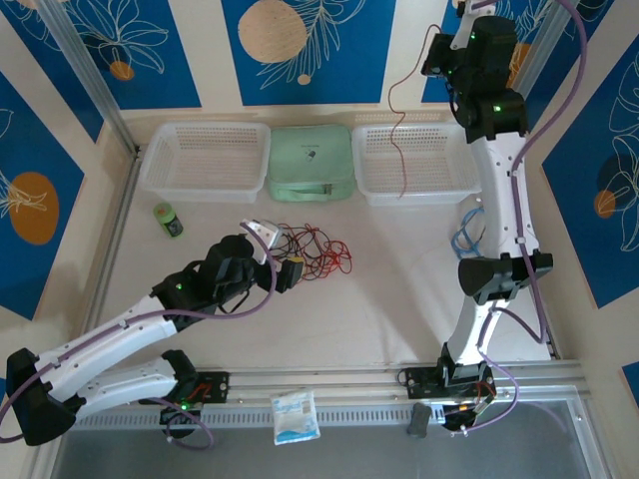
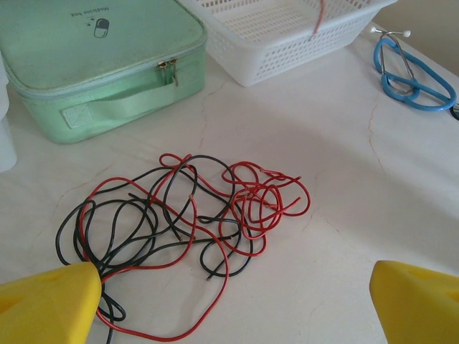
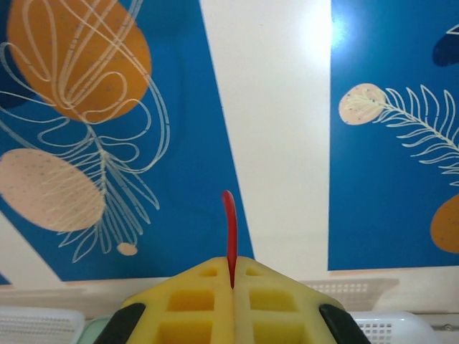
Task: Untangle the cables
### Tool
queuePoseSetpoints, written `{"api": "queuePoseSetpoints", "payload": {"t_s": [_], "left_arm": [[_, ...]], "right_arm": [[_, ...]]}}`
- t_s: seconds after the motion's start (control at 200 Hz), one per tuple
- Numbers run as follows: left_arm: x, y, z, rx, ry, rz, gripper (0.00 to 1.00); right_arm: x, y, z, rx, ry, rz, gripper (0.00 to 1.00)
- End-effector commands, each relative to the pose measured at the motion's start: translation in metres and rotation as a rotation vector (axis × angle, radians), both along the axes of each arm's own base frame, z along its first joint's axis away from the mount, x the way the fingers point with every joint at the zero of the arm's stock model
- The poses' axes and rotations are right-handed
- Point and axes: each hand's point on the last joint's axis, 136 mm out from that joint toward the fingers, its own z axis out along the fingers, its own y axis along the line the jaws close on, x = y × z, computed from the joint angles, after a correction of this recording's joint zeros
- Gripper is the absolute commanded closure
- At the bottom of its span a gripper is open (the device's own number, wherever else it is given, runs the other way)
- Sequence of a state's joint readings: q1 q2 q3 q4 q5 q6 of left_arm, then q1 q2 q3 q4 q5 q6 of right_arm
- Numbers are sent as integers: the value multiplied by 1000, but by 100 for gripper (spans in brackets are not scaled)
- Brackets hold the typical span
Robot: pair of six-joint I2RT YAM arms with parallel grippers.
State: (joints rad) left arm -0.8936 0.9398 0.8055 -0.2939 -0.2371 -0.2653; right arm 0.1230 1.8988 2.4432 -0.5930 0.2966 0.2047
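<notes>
- Cables (image 2: 193, 215), red and black, are heaped on the pale marbled table (image 2: 344, 179).
- One red cable (image 3: 229, 229) is clamped by the right gripper (image 3: 231, 276) before blue-patterned walls (image 3: 179, 179).
- The left gripper (image 2: 235, 297) is spread wide above the heap.

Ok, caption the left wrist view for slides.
Left gripper, open, beside tangled red and black cables; mint case, white basket, blue stethoscope beyond.

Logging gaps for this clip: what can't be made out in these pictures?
- Left wrist: the tangled cables' near loops pass behind the left tool's finger and the bottom edge.
- Right wrist: the red cable vanishes between the right tool's shut fingers.
- Top: that cable's lower end, too thin over the basket.
</notes>
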Motion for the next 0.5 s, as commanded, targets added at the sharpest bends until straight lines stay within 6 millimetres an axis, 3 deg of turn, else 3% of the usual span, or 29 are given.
{"api": "queuePoseSetpoints", "payload": {"t_s": [0.0,0.275,0.38,0.495], "left_arm": [[-4,-2,8,-32,6,-4,5],[-4,8,12,-34,-10,32,4],[-4,9,12,-31,-10,37,4],[-3,10,12,-32,-9,43,4]], "right_arm": [[42,-6,-76,-45,169,-52,100],[71,-2,-106,-71,194,-77,100],[87,-9,-149,-130,268,-133,100],[100,-23,-221,-206,393,-207,100]]}}
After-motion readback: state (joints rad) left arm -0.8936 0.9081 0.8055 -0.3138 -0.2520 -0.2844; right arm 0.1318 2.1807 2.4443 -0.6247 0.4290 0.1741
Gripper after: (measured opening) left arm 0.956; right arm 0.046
